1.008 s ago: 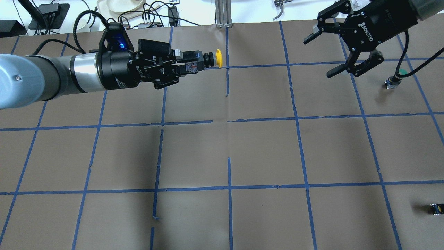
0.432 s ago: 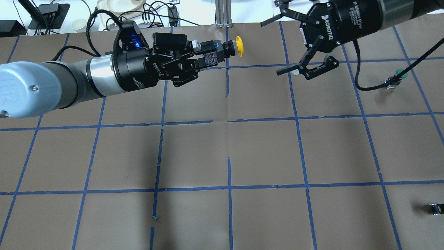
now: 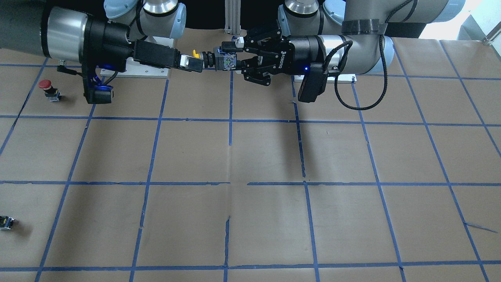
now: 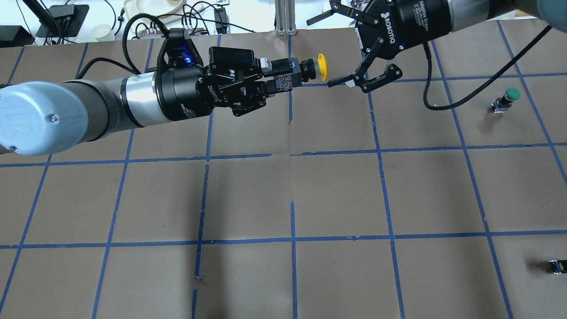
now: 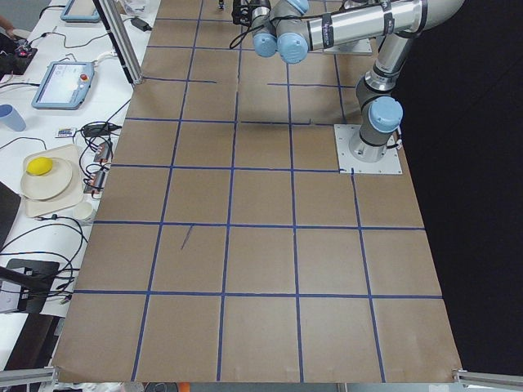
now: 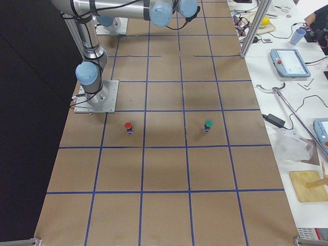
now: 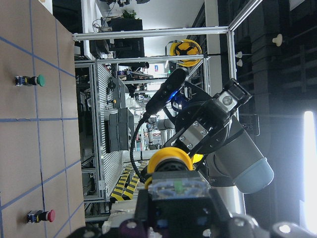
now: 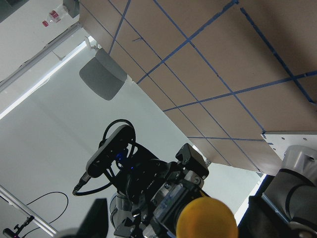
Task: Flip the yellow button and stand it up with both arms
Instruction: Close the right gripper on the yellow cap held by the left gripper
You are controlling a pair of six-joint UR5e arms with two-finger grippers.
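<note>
Task thing: one yellow button [image 4: 310,71], held in the air above the counter [image 4: 336,195]. It lies level, with its yellow cap turned to the right hand [image 4: 319,52] and its blocky body turned to the left hand [image 4: 271,79].
Left grasp: the left hand's fingers are clamped on the body of the yellow button from both sides. The neck and cap stick out past the fingertips.
Right grasp: the right hand's fingers are spread wide. The cap sits in the gap between them, close to the lower fingertip in the overhead view. In the front-facing view one finger covers part of the cap, and whether it touches cannot be told.
Wrist views: from the right wrist the cap faces the camera at bottom centre. From the left wrist the cap shows just beyond the gripped body.
Place: near the counter's midline, about midway between the side where the arm bases stand and the opposite side.
Arms: two, the left arm [image 4: 66,115] and the right arm [image 4: 465,11], stretched toward each other, with the two hands nearly meeting.
Other buttons: one red-capped button [image 3: 46,87] and one green-capped button [image 4: 509,95], both standing upright on the counter on the right arm's side, well apart from the hands.
</note>
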